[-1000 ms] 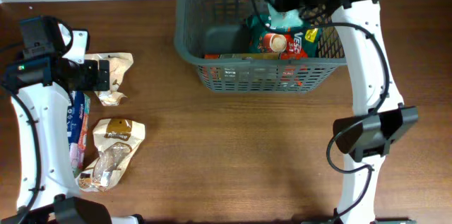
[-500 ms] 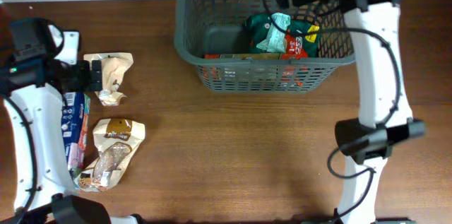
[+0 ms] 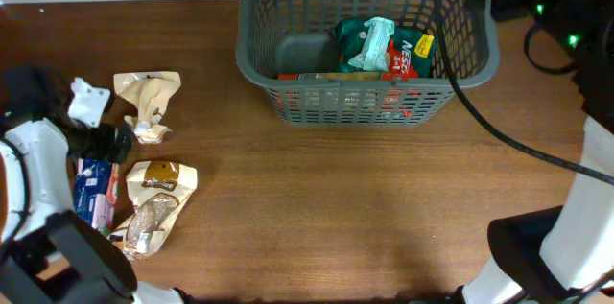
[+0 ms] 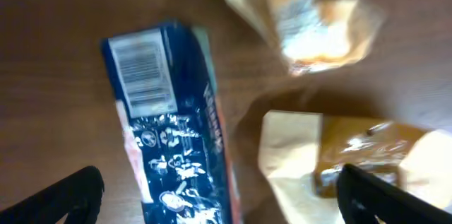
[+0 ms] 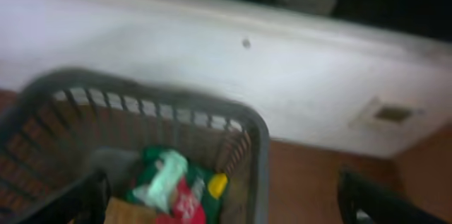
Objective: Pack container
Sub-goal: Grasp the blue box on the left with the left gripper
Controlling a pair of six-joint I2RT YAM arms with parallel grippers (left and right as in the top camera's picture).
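Observation:
The container, a dark grey slotted basket, stands at the table's far middle. Inside it lie a green and red packet and flat boxes along its near wall. That packet and the container's rim also show in the right wrist view. My right gripper is open and empty, raised beside the container's right end. My left gripper is open over a blue packet on the table. One finger is left of that packet and the other finger is over a tan packet.
Left of the container lie a crumpled tan packet, a tan and brown packet and the blue packet. The right arm reaches across the table's right side. A white wall rises behind the container.
The right gripper opened, left a pale mint packet in the container and drew back up to the right. The left gripper moved nearer, from the crumpled tan packet to over the blue packet.

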